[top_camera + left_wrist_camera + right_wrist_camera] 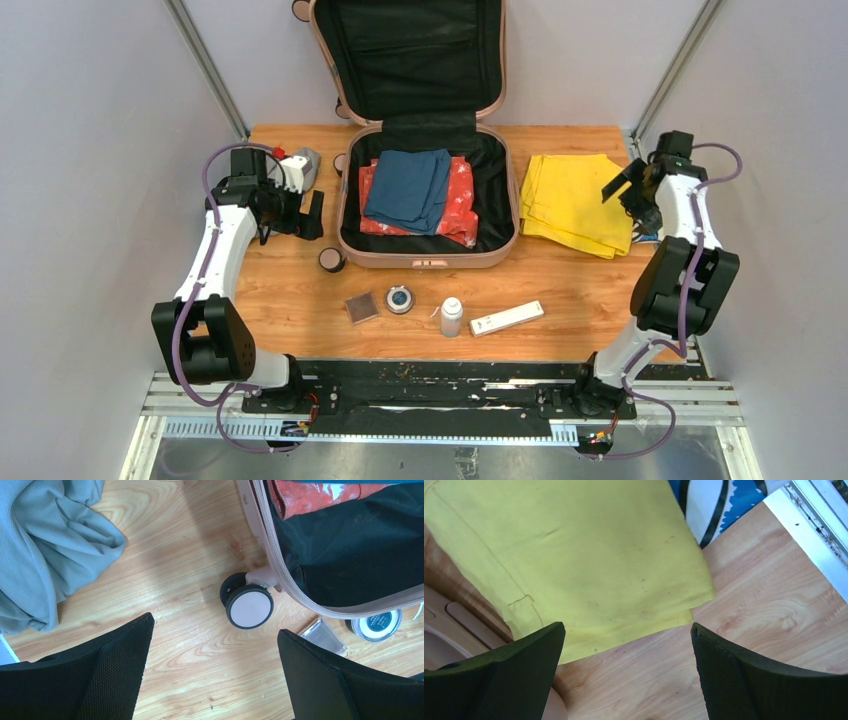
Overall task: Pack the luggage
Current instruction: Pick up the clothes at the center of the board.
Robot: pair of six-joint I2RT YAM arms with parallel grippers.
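Where pale walls [90,150] close in, wooden table [290,300], open luggage [420,55]

Pink hard-shell luggage [428,255] lies open mid-table, lid upright, black lining, blue & red clothes inside.

The right gripper [626,627] hangs with black fingers [499,680] spread wide over a folded yellow cloth [574,555] on the wooden table [764,595], the pink luggage [444,630] just beside it.

No legible text or labels.
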